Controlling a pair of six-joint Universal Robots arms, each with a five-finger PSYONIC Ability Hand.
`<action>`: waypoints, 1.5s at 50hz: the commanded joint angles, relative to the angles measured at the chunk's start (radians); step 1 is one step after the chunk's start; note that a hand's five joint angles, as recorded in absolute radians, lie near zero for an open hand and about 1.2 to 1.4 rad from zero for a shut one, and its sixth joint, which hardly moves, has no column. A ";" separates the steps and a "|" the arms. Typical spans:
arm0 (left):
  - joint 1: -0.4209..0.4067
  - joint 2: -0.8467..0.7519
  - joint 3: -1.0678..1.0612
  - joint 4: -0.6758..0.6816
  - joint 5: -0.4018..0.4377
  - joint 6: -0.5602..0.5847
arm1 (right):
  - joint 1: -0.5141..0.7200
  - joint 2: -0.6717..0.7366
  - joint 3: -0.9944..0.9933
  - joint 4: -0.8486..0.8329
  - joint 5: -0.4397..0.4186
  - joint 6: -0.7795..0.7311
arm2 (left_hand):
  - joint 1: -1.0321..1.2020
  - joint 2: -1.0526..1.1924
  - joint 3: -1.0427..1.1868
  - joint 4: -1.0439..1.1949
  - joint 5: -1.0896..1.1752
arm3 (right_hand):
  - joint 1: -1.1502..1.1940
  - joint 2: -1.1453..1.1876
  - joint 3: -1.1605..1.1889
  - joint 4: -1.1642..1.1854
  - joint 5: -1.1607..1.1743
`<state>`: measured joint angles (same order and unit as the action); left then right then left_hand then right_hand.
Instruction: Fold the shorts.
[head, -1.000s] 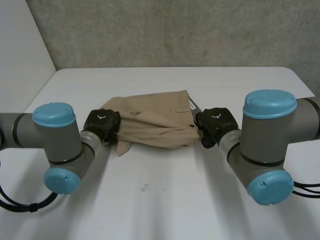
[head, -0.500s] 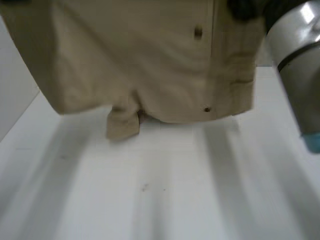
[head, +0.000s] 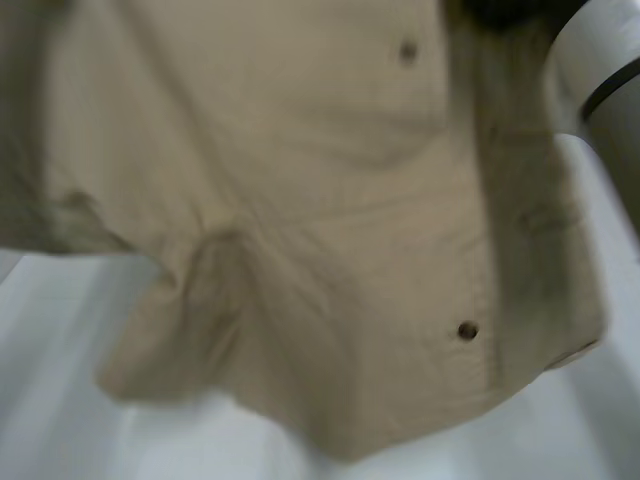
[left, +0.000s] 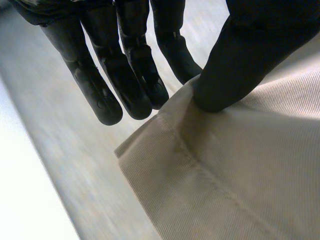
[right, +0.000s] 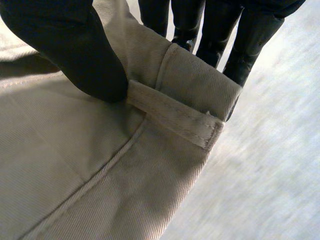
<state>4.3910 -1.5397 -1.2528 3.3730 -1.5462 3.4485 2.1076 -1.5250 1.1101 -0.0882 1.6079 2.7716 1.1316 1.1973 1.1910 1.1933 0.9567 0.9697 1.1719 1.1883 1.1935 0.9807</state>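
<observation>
The beige shorts hang in the air right up against the head camera, held off the bench between the two arms. The left robot hand pinches a hemmed corner between thumb and straight fingers; the right robot hand clamps the waistband, thumb set on a belt loop with the fingers behind it. I'd call this the spreading-out step (no fold made yet, by the look of it); next the cloth wants laying flat on the bench, with both pinches firm until it rests. From above the cloth fills most of the view; its upper edge is cut off, and whether the legs hang straight or bunched I can't make out.
</observation>
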 joint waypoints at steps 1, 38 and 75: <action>-0.011 -0.397 0.033 0.016 0.000 0.009 | 0.009 0.388 0.005 0.013 0.000 -0.007 | 0.265 0.199 0.205 0.203 0.265 | 0.427 0.224 0.208 0.203 0.241; -0.027 -0.526 -0.083 0.436 -0.132 0.009 | -0.024 0.637 -0.029 -0.449 -0.046 -0.110 | 0.265 0.199 0.205 0.203 0.265 | 0.427 0.224 0.208 0.203 0.241; -0.104 -0.238 -0.582 -0.190 -0.141 0.305 | -0.078 0.436 0.326 0.336 -0.059 -0.348 | 0.265 0.199 0.205 0.203 0.265 | 0.427 0.224 0.208 0.203 0.241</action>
<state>4.2863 -1.9185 -1.7732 3.3751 -1.6900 3.6722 2.0318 -1.0007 1.3459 0.0656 1.6022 2.4315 1.1339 1.1998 1.1934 1.1972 0.9813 0.9769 1.1719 1.1886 1.1937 0.9859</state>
